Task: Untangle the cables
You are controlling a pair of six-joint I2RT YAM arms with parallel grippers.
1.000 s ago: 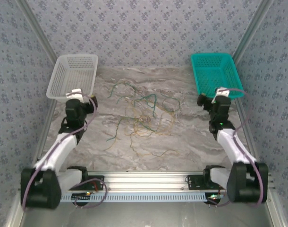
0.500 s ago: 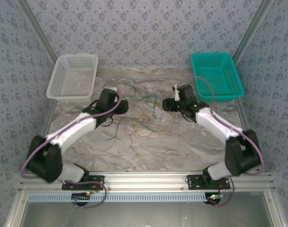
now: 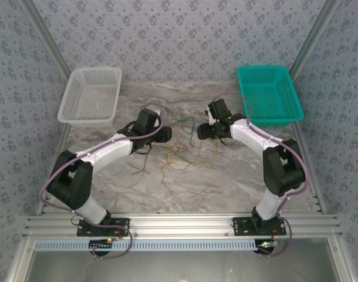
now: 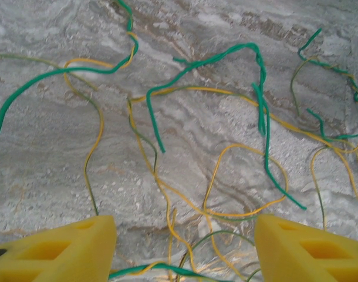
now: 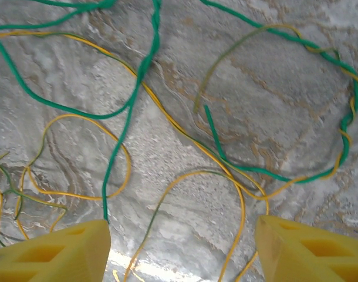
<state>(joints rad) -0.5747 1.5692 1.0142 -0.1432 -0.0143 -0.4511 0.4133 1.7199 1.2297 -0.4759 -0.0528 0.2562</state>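
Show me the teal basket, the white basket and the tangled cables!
teal basket (image 3: pixel 270 94), top view, bare mesh floor.
white basket (image 3: pixel 91 97), top view, bare mesh floor.
cables (image 4: pixel 262 108), left wrist view, twisted green strand.

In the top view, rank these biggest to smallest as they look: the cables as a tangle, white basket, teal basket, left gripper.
1. cables: the tangle's spread covers the most area.
2. white basket and teal basket: they look alike, so I won't rank one over the other.
3. left gripper: smallest.
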